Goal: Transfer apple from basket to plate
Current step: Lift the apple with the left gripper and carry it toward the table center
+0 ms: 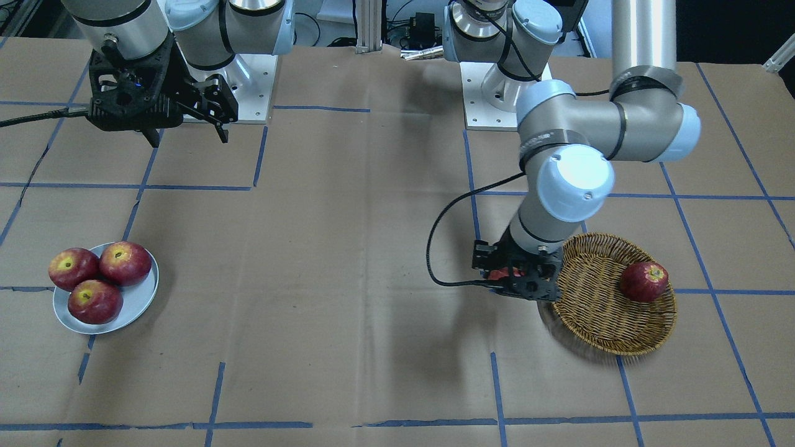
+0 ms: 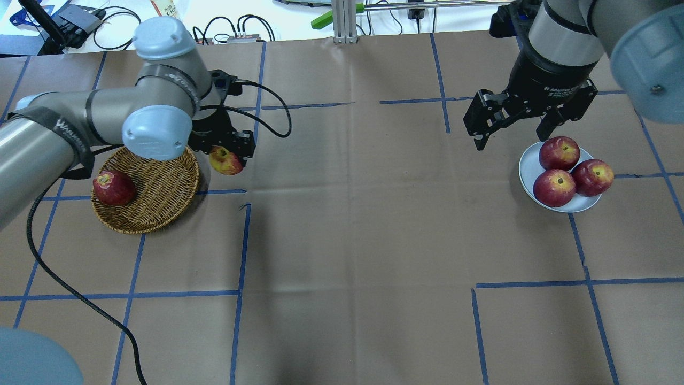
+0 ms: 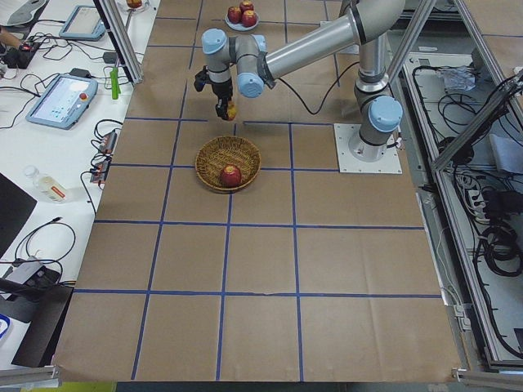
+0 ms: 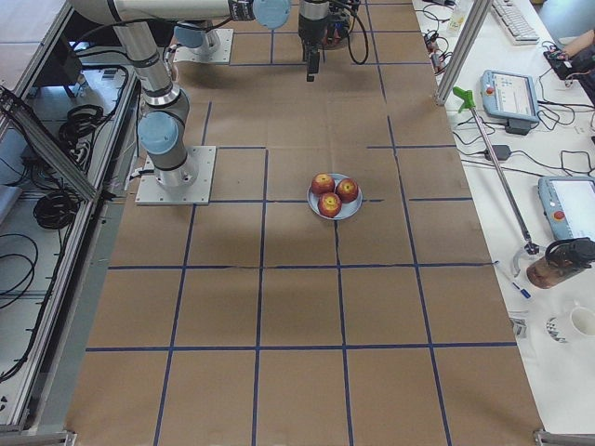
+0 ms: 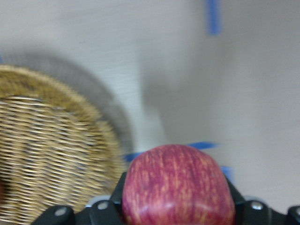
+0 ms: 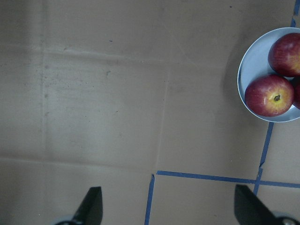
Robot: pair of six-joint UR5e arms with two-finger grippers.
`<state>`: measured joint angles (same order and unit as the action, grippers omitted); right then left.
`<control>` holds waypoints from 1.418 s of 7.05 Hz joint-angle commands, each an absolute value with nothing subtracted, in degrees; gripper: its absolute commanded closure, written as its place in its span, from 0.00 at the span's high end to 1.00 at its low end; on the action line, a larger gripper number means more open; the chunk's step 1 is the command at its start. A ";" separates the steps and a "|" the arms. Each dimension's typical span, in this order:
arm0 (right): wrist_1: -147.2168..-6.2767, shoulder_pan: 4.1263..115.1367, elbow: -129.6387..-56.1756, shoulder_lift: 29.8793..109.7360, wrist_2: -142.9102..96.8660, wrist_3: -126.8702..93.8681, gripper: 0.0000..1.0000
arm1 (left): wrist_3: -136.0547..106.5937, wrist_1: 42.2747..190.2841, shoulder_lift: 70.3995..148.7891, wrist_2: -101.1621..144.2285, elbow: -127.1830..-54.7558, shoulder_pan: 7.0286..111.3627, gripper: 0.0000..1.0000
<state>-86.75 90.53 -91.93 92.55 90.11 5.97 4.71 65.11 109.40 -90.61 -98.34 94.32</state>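
My left gripper (image 2: 227,155) is shut on the pinkish-red, yellow-streaked apple (image 2: 225,161) and holds it above the table just beside the wicker basket's (image 2: 152,200) rim; the apple fills the bottom of the left wrist view (image 5: 178,185). The basket also shows in the front view (image 1: 596,323), with one dark red apple (image 1: 644,281) in it. The pale grey-blue plate (image 2: 529,168) carries three dark red apples (image 2: 559,152). My right gripper (image 2: 513,125) is open and empty, raised just behind the plate's inner edge. The plate shows at the right wrist view's right edge (image 6: 251,70).
Brown paper with blue tape lines covers the table. A black cable (image 2: 64,283) trails from my left arm over the table's front left. The arm base plates (image 1: 497,99) stand at the robot's side.
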 commanded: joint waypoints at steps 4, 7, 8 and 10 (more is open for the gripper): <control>-86.75 90.53 -91.93 92.55 90.09 5.98 1.00 | -10.90 64.95 126.45 -89.21 -80.01 112.05 0.53; -86.75 90.53 -91.93 92.55 90.09 5.98 1.00 | -10.64 64.51 127.88 -89.38 -80.86 112.15 0.56; -86.75 90.53 -91.93 92.55 90.09 5.98 1.00 | -10.63 64.60 128.66 -89.82 -81.03 112.15 0.56; -86.75 90.53 -91.93 92.55 90.09 5.98 1.00 | -10.72 64.69 128.06 -89.83 -83.13 112.15 0.56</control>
